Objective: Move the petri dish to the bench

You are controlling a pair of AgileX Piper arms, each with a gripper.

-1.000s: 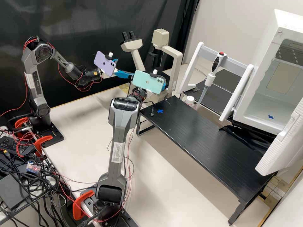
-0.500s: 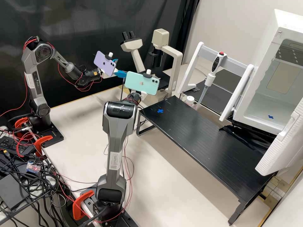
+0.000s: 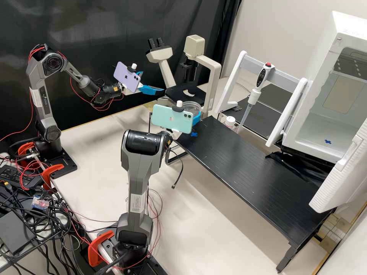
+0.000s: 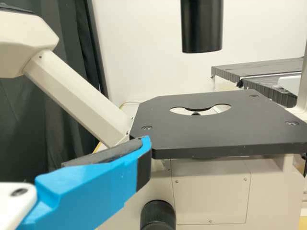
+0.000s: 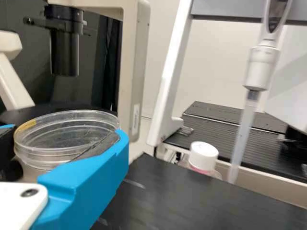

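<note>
High view: the right hand (image 3: 190, 111) holds the clear petri dish (image 3: 193, 108), near the microscope (image 3: 213, 86) and the end of the raised black surface (image 3: 244, 164); a blue cross (image 3: 194, 134) marks that end; the left hand (image 3: 153, 83) stands at the microscope, its fingers apart; a pipette (image 3: 253, 96) hangs upright beyond the black surface.

Left wrist view: one blue finger (image 4: 91, 189) of the left hand lies before the microscope's black stage (image 4: 216, 132); the stage has a rounded opening.

Right wrist view: the petri dish sits between the right hand's two fingers (image 5: 91, 179), the nearer pad against its side; a white-capped bottle (image 5: 203, 155) stands past the edge of the black surface, near the pipette.
</note>
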